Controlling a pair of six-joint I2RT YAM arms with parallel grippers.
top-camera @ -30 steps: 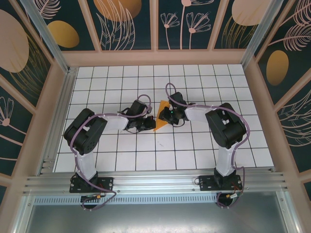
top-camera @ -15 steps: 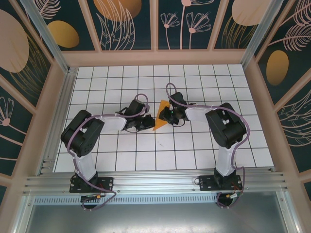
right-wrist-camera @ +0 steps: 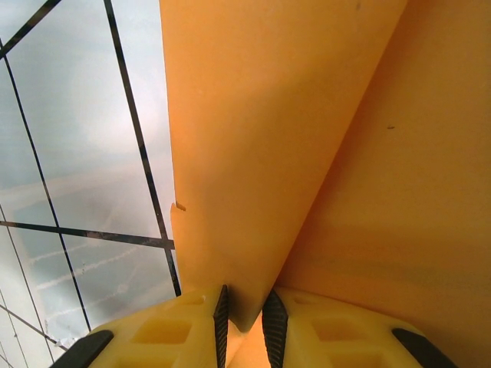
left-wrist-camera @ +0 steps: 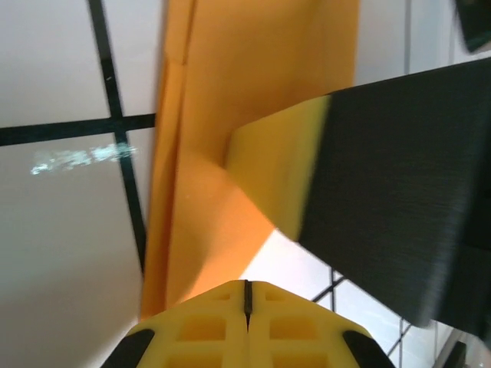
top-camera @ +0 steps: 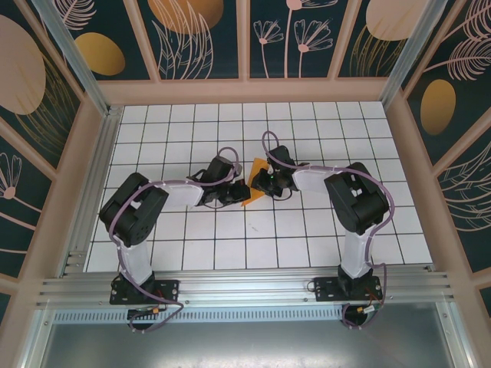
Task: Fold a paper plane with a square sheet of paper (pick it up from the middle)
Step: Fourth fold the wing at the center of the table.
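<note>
The orange sheet of paper [top-camera: 252, 196] lies mid-table, folded into layers with a long crease and a pointed outline. My left gripper [top-camera: 241, 192] sits at its left edge. In the left wrist view the left gripper [left-wrist-camera: 247, 295] is shut, its yellow tips pressed together just short of the paper [left-wrist-camera: 230, 115]. My right gripper [top-camera: 259, 182] is at the paper's right side. In the right wrist view a raised folded flap [right-wrist-camera: 253, 153] runs down between the right gripper's [right-wrist-camera: 245, 310] pads, which are partly open around it. One right fingertip [left-wrist-camera: 276, 169] rests on the paper.
White grid tiles cover the table [top-camera: 307, 230]. Patterned walls with a pale frame [top-camera: 245, 90] close off the back and both sides. A metal rail [top-camera: 245, 287] carries both arm bases at the near edge.
The left gripper pulled back slightly to the left, then moved right again. It now covers more of the paper's left part. The right gripper has stayed in place.
</note>
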